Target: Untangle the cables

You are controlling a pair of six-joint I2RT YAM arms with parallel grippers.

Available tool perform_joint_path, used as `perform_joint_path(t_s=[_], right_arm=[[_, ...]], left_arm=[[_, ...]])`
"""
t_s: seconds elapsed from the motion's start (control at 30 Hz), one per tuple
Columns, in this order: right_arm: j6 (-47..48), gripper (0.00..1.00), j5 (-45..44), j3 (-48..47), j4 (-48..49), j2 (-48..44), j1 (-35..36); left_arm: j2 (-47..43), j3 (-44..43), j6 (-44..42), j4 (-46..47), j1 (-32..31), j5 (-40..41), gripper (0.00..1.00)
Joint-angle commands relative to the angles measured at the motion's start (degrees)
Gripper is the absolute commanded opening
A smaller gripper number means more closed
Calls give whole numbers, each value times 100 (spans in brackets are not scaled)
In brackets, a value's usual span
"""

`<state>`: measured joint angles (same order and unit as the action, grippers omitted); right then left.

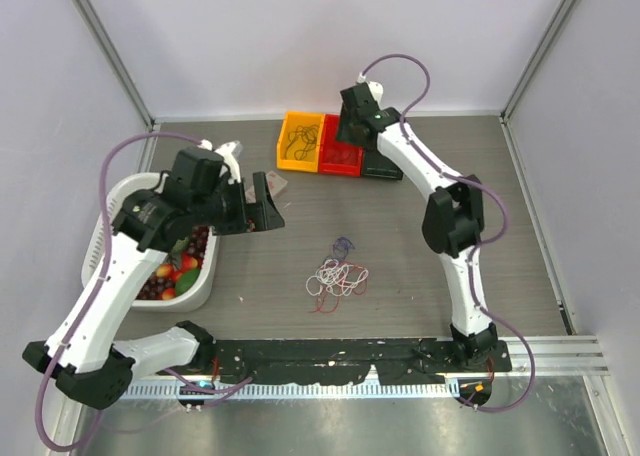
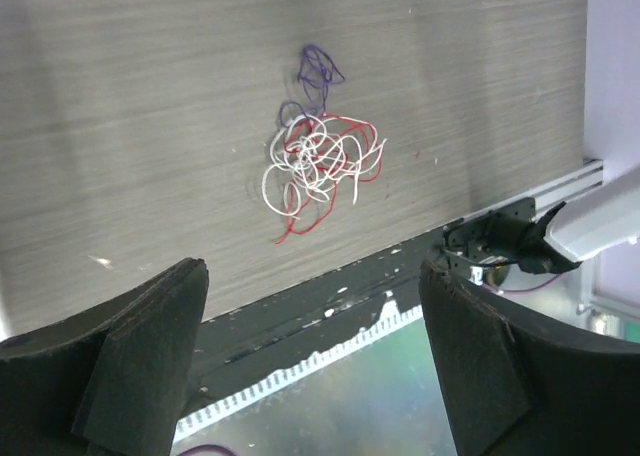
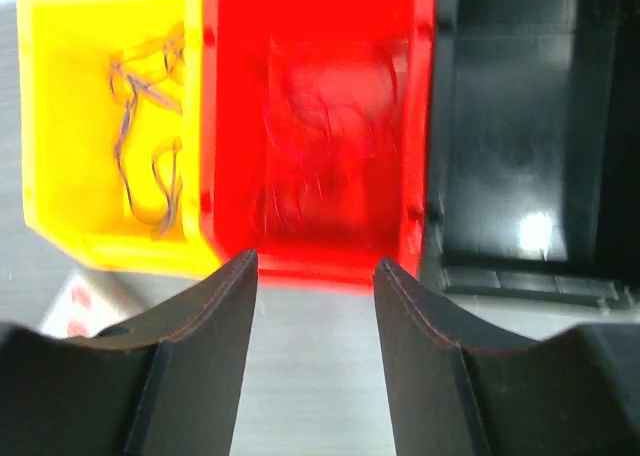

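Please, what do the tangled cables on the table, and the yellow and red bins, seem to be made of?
The cables: thin wire with smooth coloured insulation, probably plastic, since they keep loose, springy loops. The yellow bin and the red bin: most likely moulded plastic, judging by their glossy, evenly coloured walls and rounded rims.

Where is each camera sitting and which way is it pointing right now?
Top external: above and behind, looking down on the table; left arm and right arm show.
Left wrist: on the left arm, facing the cables on the table; the left fingers show below.
Right wrist: above the yellow bin, red bin and black bin, looking down; the right fingers show below.
Shared: top and left wrist see the cables; top and right wrist, the bins.
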<state>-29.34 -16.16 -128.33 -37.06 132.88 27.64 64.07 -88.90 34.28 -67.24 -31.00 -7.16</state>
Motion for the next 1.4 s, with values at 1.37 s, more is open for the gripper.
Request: perform_joint_path(t_s=[1.37], right_arm=[[702, 41, 2452, 6408, 1526, -3233, 910]], left_arm=[[853, 3089, 2355, 3147, -1725, 566, 73]])
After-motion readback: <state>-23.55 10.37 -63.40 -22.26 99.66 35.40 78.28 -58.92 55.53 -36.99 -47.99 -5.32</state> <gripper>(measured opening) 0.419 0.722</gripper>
